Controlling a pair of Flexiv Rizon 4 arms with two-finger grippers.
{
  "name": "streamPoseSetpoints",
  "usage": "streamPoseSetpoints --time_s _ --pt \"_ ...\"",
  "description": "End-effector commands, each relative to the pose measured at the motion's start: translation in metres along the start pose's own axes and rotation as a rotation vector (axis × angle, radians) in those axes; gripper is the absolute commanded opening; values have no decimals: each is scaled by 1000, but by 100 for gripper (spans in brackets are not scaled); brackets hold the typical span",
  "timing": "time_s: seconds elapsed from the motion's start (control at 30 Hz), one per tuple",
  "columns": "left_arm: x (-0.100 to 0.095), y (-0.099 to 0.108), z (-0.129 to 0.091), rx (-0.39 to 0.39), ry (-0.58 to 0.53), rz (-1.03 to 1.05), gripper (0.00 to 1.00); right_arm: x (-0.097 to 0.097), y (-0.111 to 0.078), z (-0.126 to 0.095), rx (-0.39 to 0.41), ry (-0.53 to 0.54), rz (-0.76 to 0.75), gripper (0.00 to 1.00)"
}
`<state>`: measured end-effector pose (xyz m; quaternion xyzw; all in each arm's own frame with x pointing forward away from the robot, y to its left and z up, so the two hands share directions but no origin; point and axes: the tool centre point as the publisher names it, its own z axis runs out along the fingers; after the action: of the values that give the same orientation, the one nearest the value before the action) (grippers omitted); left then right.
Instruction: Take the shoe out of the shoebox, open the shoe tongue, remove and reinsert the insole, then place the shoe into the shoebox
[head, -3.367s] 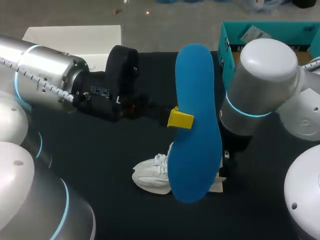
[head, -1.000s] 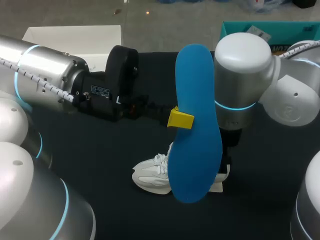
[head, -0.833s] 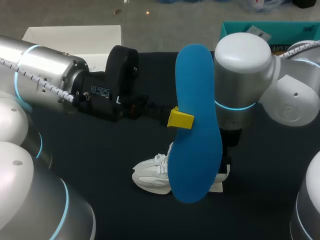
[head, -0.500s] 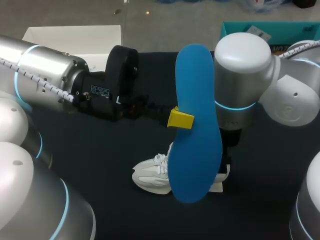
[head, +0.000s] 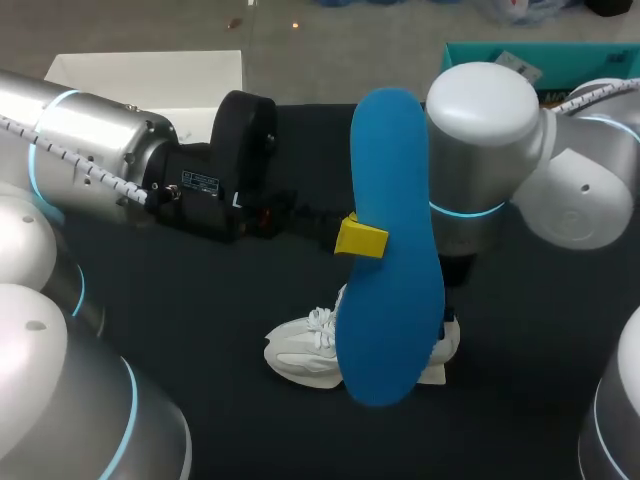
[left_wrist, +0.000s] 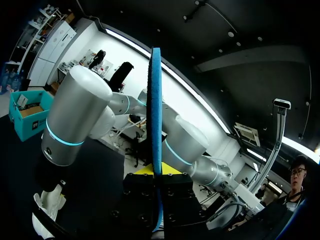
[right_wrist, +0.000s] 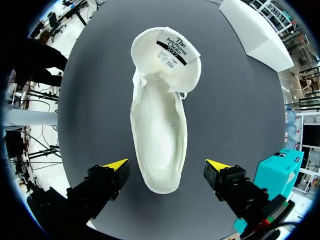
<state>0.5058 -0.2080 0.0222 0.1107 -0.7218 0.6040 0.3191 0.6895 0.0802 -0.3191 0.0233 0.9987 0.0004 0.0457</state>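
Robotics lab — twin arms (head: 95, 150) (black table (head: 200, 320))

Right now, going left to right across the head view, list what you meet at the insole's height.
Left arm → left hand → blue insole that it clamps → right arm. The shoe overlaps the insole, so it is left out.

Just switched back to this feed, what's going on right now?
The left gripper is shut on the blue insole, holding it up above the table. The white shoe lies on the table, tongue folded back, insole out. The right gripper hangs open over it, touching nothing. The teal shoebox stands off to the right.
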Motion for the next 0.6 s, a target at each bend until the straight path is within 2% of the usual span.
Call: streamPoseSetpoints --time_s 0.03,0.17,0.33,0.6 --pt "3 1 3 2 -6 0 0 -9 19 19 11 -15 14 100" --pt "3 1 3 2 -6 0 0 -16 31 33 13 -50 13 100" --pt "3 1 3 2 -6 0 0 -21 45 45 23 -41 -23 100" --pt "3 1 3 2 -6 0 0 -24 57 61 36 -11 -30 100"
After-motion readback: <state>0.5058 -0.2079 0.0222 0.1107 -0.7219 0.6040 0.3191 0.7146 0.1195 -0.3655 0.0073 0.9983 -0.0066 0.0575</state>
